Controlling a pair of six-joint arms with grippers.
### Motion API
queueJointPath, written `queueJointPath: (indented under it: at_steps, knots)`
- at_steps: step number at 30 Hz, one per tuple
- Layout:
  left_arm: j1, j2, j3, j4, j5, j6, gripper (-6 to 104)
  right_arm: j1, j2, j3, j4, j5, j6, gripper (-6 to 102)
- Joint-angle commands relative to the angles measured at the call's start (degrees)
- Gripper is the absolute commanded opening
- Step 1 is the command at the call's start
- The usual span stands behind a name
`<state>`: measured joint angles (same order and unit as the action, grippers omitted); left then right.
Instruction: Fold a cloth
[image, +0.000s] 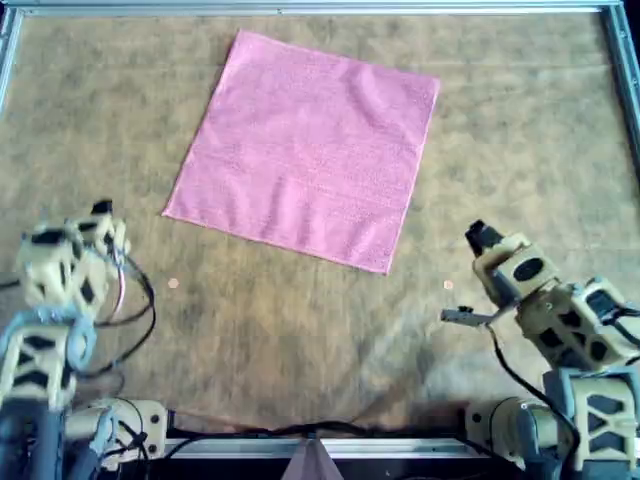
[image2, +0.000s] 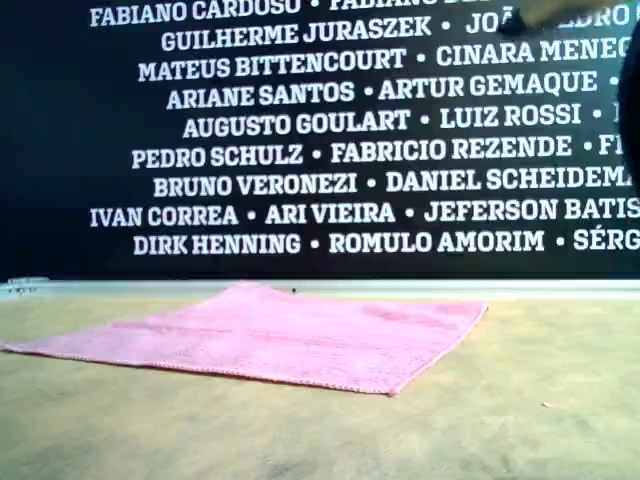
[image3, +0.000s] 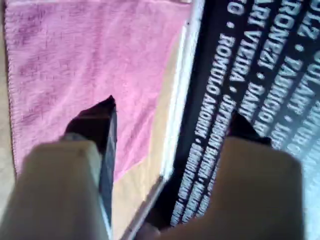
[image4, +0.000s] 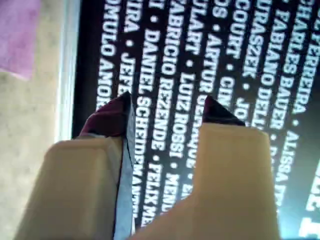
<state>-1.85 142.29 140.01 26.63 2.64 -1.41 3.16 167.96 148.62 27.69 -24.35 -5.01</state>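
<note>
Table: tan mat (image: 300, 330), black name wall (image2: 320, 130) behind.
Left gripper (image: 100, 215): lower left overhead, spread, empty.
Cloth (image: 305, 150): flat, upper middle overhead.
Right gripper (image: 480, 237): lower right overhead, spread, empty.

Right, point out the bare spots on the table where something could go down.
Bare table runs between the cloth near edge and the two arms, and in strips on both overhead-view sides of it. The near corners are crowded: left gripper, right gripper.
</note>
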Motion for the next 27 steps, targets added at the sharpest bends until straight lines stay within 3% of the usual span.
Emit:
queueJointPath:
  at_steps: [1,6,10,14,19,23,27]
  knots:
    - [-2.5,-16.2,-8.3,-1.6,0.4,0.4,80,0.4,-21.6,-8.6,-2.7,-0.6,0.79,57]
    - [-5.9,-26.9,-8.8,-1.6,0.3,0.4,80,5.1,-54.5,-19.7,0.5,-0.6,0.79,57]
    - [-6.1,-30.8,-9.2,-1.7,-0.6,0.4,80,13.4,-70.0,-27.7,6.7,0.4,0.88,58]
    - [-6.2,-32.3,-10.3,-1.7,-0.6,0.5,81,18.2,-76.9,-33.0,9.2,0.4,0.97,69]
    - [-5.5,-36.5,-14.9,-1.8,-0.7,0.5,81,18.4,-82.6,-37.5,9.2,0.7,0.88,80]
    - [-5.5,-42.5,-19.4,-1.8,-0.7,0.6,81,18.5,-85.9,-39.2,9.1,5.2,0.88,81]
    - [-5.4,-48.3,-23.6,-1.8,-0.7,4.0,81,18.8,-88.9,-41.7,9.1,12.0,0.88,81]
